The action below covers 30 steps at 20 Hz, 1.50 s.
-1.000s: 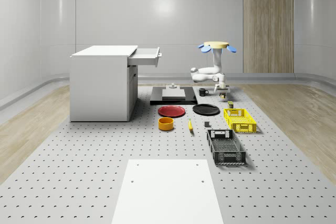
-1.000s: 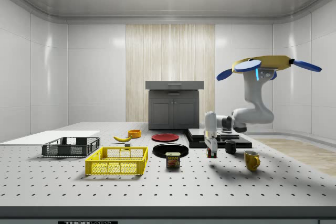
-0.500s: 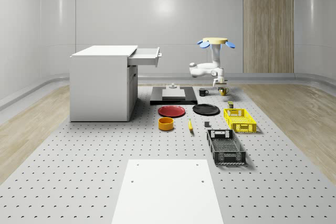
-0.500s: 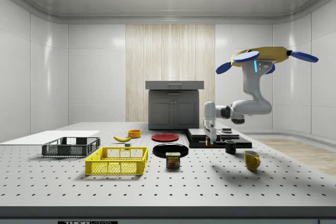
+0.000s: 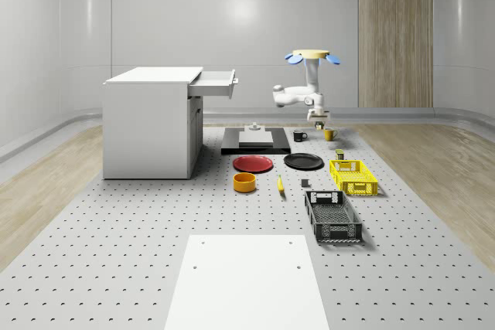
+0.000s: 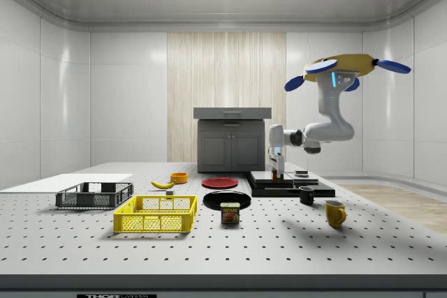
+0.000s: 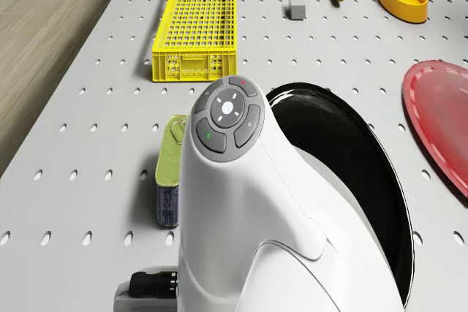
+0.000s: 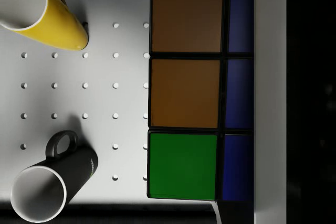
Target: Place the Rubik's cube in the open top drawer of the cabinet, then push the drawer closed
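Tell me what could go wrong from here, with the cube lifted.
The Rubik's cube sits in the gripper well short of the open top drawer; it may slip on the way. The drone hovers over mugs: a dropped cube could hit the yellow mug or black mug.

- Perforated grey table [image 5: 116,222] carried everything.
- White cabinet [image 5: 147,125] stood mid-left of whole-scene view; black slab [image 5: 255,143] at centre.
- Red plate [image 5: 253,163] & black plate [image 5: 303,161] side by side, orange bowl [image 5: 244,182] + banana [image 5: 280,185] below them.
- Yellow crate [image 5: 353,176] & black crate [image 5: 332,216] lower right; white sheet [image 5: 246,280] at bottom centre.
- Black mug [image 5: 298,135], yellow mug [image 5: 329,134] right of slab.
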### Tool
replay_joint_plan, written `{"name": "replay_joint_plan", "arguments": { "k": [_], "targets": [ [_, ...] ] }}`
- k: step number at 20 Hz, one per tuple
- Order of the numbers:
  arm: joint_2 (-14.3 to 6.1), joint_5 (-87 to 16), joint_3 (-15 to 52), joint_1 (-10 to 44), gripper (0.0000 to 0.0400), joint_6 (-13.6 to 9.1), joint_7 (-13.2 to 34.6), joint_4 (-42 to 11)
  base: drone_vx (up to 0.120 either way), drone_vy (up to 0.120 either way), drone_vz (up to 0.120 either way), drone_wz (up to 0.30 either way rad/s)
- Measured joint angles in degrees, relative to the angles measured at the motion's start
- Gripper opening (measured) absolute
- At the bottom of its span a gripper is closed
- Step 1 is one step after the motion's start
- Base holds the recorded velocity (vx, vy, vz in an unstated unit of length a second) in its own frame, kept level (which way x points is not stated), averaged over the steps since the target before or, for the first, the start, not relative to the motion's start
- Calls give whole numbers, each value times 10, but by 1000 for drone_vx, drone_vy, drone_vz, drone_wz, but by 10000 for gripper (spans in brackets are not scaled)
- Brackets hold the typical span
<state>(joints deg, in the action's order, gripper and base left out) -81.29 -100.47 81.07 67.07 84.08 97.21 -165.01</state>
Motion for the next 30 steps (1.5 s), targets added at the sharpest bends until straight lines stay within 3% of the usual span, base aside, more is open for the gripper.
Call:
{"name": "replay_joint_plan", "arguments": {
  "k": [23, 30],
  "targets": [
    [-39, 16, 6, 6, 320, 36, 5, 1, 0, -120, 120, 0],
    [-49, 20, 8, 8, 320, 45, 6, 2, 109, -120, 120, 0]
  ]
}}
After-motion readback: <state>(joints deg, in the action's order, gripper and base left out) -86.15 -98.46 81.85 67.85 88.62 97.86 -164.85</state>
